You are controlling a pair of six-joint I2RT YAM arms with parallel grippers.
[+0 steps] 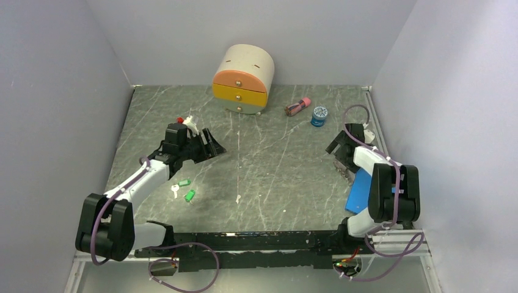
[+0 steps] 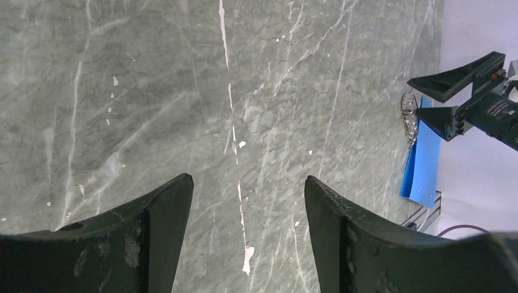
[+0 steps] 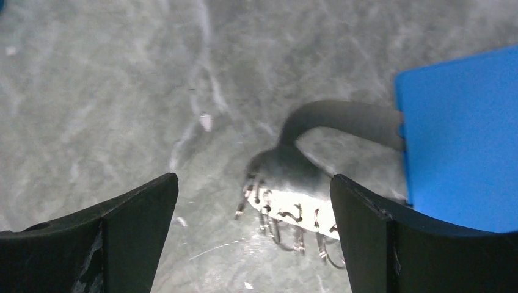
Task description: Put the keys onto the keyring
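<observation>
Two green-headed keys [image 1: 183, 182] [image 1: 190, 195] lie on the marble table left of centre, with a small silvery piece [image 1: 175, 190] beside them. My left gripper [image 1: 214, 145] is open and empty above bare table, behind and right of the keys; its wrist view [image 2: 248, 180] shows no keys. The keyring [image 3: 287, 217], a broad strap loop on a metal plate with a row of small hooks, lies beside a blue card and also shows in the left wrist view [image 2: 410, 116]. My right gripper [image 3: 253, 183] is open and hovers just over the keyring, jaws either side of it, apart from it.
A blue card [image 1: 359, 189] lies at the right edge under the right arm. A round drawer cabinet [image 1: 243, 79], a pink tube [image 1: 297, 107] and a blue jar [image 1: 319, 116] stand at the back. A small red and white item [image 1: 188, 122] sits behind the left gripper.
</observation>
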